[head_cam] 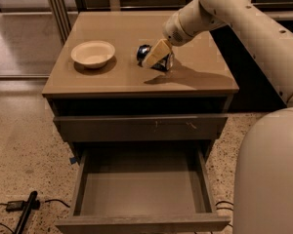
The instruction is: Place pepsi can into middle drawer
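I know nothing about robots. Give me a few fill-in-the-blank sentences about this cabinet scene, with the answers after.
The pepsi can sits on the cabinet top, on the picture's ___ side of the cream bowl.
The gripper is at the ___, not at the bowl.
The middle drawer is pulled ___.
The drawer front above it is ___.
Missing words: right; pepsi can; open; shut.

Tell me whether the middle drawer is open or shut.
Open: the middle drawer is pulled out, its grey floor bare. The gripper is at the pepsi can on the cabinet top.
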`<state>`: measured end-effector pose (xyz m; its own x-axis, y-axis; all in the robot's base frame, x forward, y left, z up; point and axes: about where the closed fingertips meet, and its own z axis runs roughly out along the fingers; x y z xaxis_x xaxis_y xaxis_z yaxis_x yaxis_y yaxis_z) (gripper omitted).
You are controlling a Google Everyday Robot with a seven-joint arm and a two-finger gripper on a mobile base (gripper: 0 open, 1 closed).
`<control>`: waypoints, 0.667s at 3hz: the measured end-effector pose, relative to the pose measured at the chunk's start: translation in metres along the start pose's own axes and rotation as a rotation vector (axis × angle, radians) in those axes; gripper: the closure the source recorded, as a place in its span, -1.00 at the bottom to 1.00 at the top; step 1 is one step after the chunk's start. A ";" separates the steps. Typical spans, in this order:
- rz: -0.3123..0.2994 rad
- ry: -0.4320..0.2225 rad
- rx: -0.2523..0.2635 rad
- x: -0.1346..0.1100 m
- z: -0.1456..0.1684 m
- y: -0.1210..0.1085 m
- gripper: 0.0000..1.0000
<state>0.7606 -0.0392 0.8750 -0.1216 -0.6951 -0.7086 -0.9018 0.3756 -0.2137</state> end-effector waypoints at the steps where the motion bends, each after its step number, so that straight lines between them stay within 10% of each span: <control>1: 0.002 0.010 -0.017 0.002 0.011 0.005 -1.00; 2: 0.010 0.021 -0.022 0.008 0.015 0.007 -1.00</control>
<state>0.7591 -0.0330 0.8572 -0.1395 -0.7043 -0.6961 -0.9092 0.3696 -0.1918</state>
